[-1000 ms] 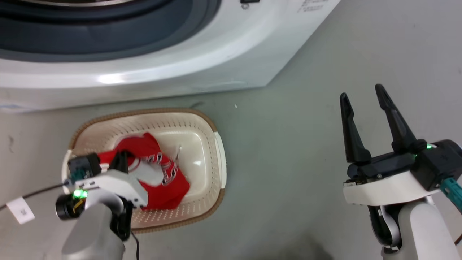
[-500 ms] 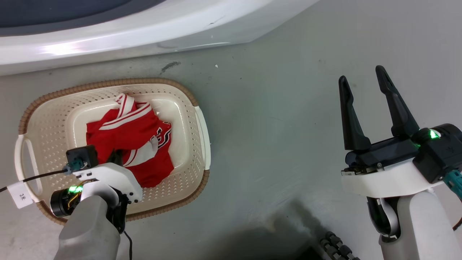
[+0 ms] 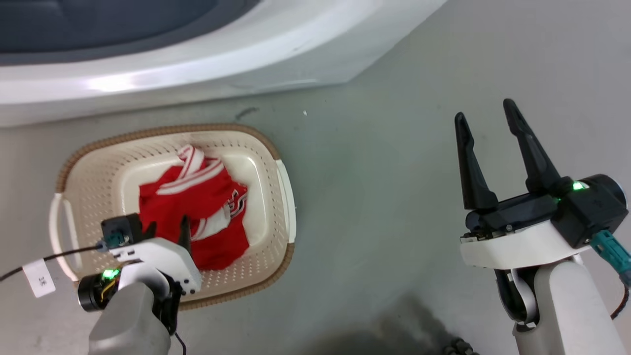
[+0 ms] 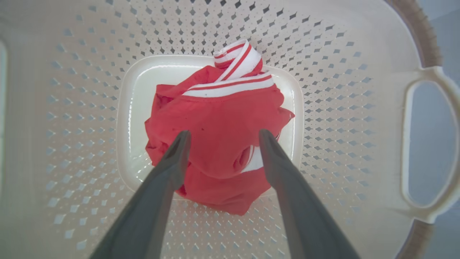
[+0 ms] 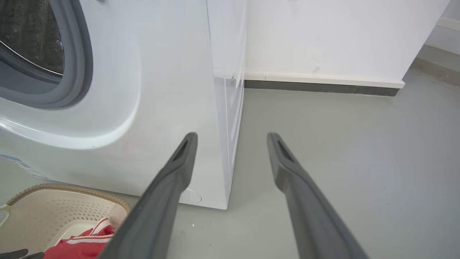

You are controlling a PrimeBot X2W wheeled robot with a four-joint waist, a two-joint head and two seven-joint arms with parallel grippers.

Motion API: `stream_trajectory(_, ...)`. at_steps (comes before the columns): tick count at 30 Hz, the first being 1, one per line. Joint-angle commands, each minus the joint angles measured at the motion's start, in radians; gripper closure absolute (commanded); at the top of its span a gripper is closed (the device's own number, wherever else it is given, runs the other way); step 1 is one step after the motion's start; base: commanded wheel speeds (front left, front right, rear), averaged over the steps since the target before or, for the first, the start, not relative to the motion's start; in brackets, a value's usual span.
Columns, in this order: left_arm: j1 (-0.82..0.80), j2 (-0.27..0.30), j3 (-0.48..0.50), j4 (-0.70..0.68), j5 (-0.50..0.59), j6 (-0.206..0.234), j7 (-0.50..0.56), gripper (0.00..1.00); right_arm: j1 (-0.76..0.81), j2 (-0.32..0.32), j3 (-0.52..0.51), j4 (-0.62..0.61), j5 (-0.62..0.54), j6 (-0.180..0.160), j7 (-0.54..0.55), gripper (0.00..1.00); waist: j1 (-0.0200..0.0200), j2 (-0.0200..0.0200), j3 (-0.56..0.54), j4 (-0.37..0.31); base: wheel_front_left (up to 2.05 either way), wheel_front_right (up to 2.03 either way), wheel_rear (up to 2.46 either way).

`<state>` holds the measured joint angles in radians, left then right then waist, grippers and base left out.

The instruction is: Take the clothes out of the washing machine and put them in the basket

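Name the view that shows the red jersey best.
The left wrist view: the bright red jersey with white striped trim lies large and central in the cream perforated plastic basket beyond the open left end effector. The head view shows it smaller, partly behind that end effector. The right wrist view catches one corner.

Laundry rm, white front-load washer (image 5: 172, 90), laundry basket (image 3: 287, 197) on bare grey floor (image 5: 341, 144), white wall (image 5: 323, 36)
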<state>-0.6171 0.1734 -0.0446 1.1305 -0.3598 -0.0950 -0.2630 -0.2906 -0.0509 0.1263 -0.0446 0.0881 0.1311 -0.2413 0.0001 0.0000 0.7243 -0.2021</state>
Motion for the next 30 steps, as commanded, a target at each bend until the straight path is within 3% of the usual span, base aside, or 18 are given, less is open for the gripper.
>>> stream_trajectory(1, 0.026, -0.008, 0.001, -0.011, 0.010, -0.003, -0.002, 0.00, 0.004, 0.001, 0.000, 0.010, -0.003, -0.001, -0.003, 0.00, -0.0001, 0.0000, -0.083, 0.022, 0.00, 0.00, 0.00)
stream_trajectory(15, 0.225, -0.068, 0.070, -0.258, 0.070, -0.008, -0.002, 0.00, 0.112, 0.001, -0.021, 0.054, -0.036, -0.001, 0.054, 0.00, -0.0001, 0.0000, -0.394, 0.117, 0.00, 0.00, 0.00)
stream_trajectory(30, 0.350, -0.105, 0.121, -0.724, 0.191, -0.005, -0.002, 0.00, 0.194, 0.001, -0.034, 0.033, -0.019, -0.001, 0.093, 0.00, -0.0001, 0.0000, -0.522, 0.161, 0.00, 0.00, 0.00)
